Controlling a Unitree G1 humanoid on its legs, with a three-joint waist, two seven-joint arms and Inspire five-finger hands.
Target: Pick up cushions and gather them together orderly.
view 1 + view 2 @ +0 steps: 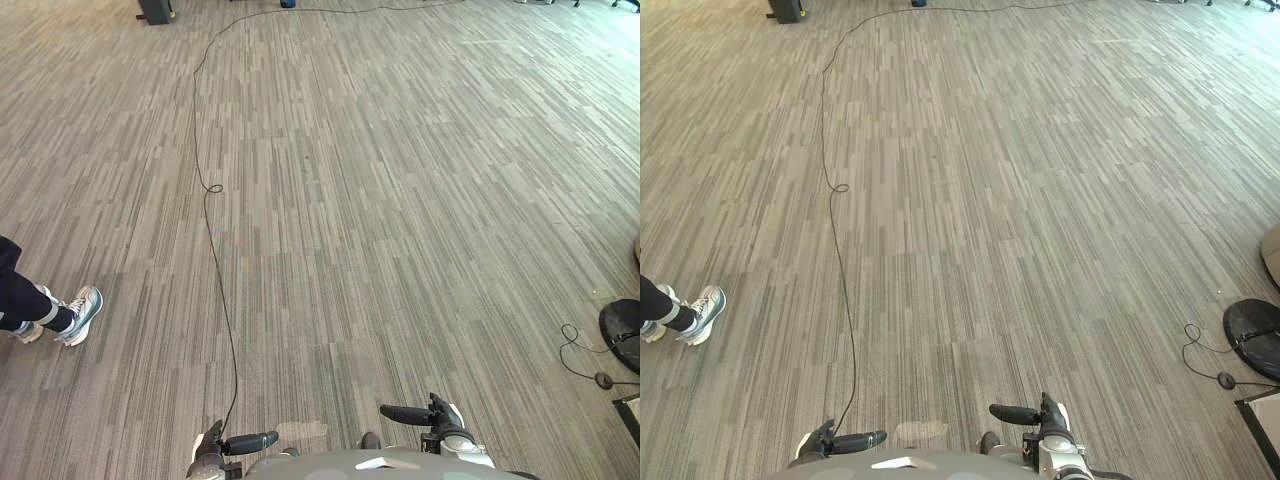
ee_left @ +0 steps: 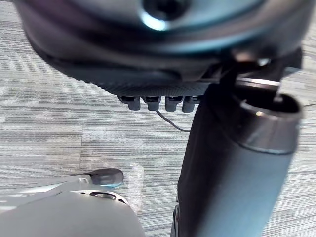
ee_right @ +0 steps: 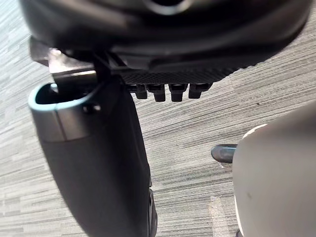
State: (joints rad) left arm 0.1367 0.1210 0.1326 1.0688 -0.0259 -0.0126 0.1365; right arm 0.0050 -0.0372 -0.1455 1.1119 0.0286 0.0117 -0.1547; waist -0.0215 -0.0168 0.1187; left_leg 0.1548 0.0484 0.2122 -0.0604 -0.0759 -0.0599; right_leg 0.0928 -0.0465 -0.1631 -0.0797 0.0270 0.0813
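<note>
My left hand (image 1: 245, 441) hangs low in front of me with its fingers (image 2: 158, 102) straight and nothing in it. My right hand (image 1: 408, 413) is beside it, its fingers (image 3: 168, 91) also straight and empty. Both hands point inward over bare grey carpet (image 1: 380, 200). A tan rounded edge (image 1: 1272, 255) pokes in at the far right border; I cannot tell whether it is a cushion.
A person's legs and light sneakers (image 1: 70, 315) stand at the left. A black round base (image 1: 622, 330) with a thin cord lies at the right, just below the tan edge. A dark object (image 1: 155, 10) stands far off at the back left.
</note>
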